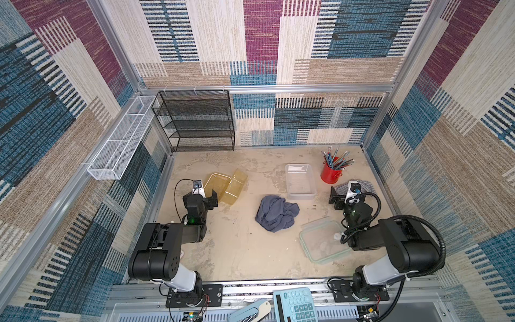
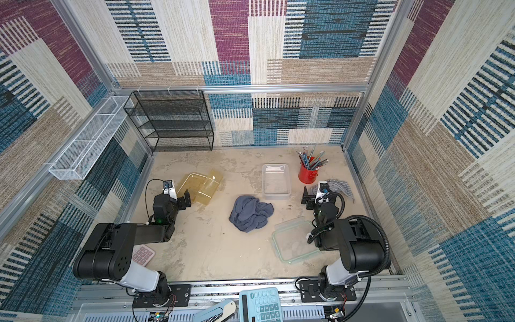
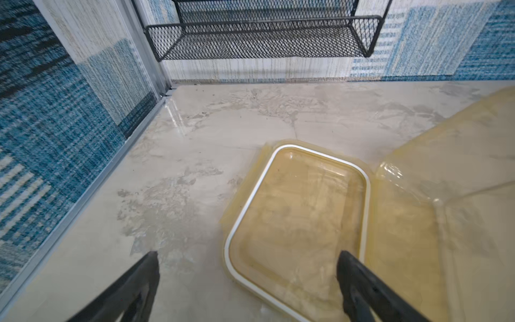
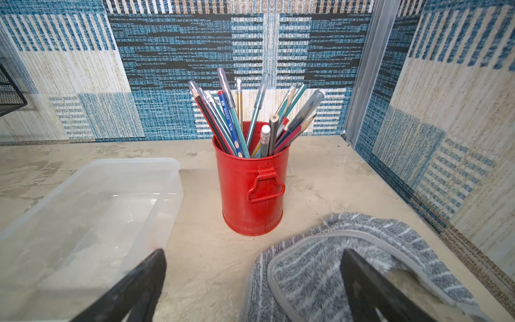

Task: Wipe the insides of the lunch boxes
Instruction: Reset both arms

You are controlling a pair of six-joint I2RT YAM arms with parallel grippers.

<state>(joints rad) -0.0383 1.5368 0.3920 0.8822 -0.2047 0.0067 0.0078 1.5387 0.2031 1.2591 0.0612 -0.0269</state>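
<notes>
One pen (image 4: 228, 120) near the clear lunch box (image 4: 92, 206) bears blurred print.

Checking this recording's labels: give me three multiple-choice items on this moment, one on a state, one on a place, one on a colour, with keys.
1. The clear lunch box is: A lidded; B open, its lid lying apart; C upside down.
2. The blue-grey cloth lies: A inside the clear lunch box; B heaped on the table, outside both lunch boxes; C atop the lid.
3. The pencil cup is: A green; B white; C red.
Key: B, its bare inside shows in both top views; B, table shows all around the cloth; C, red in the right wrist view.
</notes>
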